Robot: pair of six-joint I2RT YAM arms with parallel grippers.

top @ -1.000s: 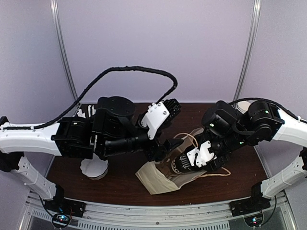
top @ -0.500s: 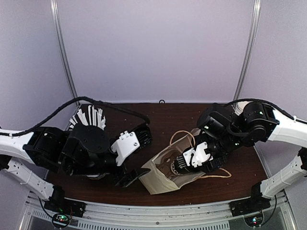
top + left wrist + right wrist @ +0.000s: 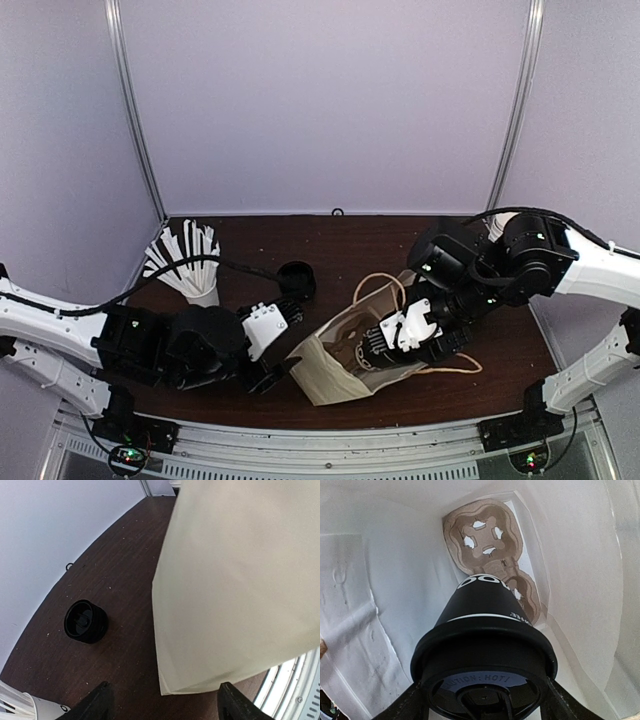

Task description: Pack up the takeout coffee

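Observation:
The takeout coffee [image 3: 480, 605], a dark paper cup with a black domed lid, hangs inside the paper bag [image 3: 335, 365]. My right gripper [image 3: 485, 702] is shut on its lid, one finger on each side. A brown cardboard carrier [image 3: 485, 535] lies at the bag's bottom beyond the cup. From above, the right gripper [image 3: 385, 345] reaches into the tilted bag's mouth and the cup is mostly hidden. My left gripper [image 3: 288, 345] stands open well above the table, just left of the bag's bottom corner [image 3: 167, 690], holding nothing.
A black round lid-like piece [image 3: 295, 280] sits on the dark table [image 3: 250, 245] behind the left gripper, also seen as the black piece [image 3: 85, 621]. A white cup of straws [image 3: 195, 265] stands at the back left. The bag's rope handles [image 3: 385, 285] stick out.
My left arm has pulled back from the bag, down and to the left, and its jaws have opened a little wider. The right arm has shifted only slightly with the cup.

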